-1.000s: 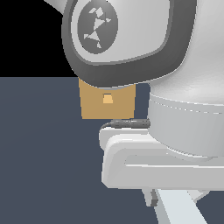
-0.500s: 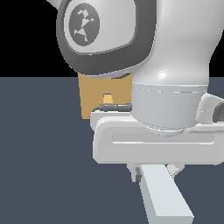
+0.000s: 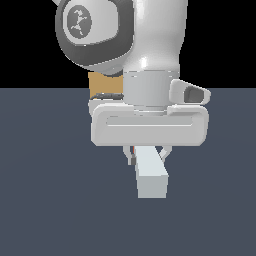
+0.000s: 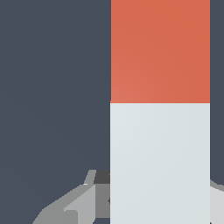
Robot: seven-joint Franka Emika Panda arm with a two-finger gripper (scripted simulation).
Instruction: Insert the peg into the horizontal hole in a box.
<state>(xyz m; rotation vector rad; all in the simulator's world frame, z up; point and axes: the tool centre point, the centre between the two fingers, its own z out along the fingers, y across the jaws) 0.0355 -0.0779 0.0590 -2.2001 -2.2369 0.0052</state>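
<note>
The white gripper (image 3: 146,151) has its jaws pinching the long square peg (image 3: 151,176), whose pale grey-white end juts toward the exterior camera; only a sliver of its red-orange end shows there. The arm hides nearly all of the tan-brown box (image 3: 100,84) behind it, hole included. The dark bench (image 3: 50,200) lies below
</note>
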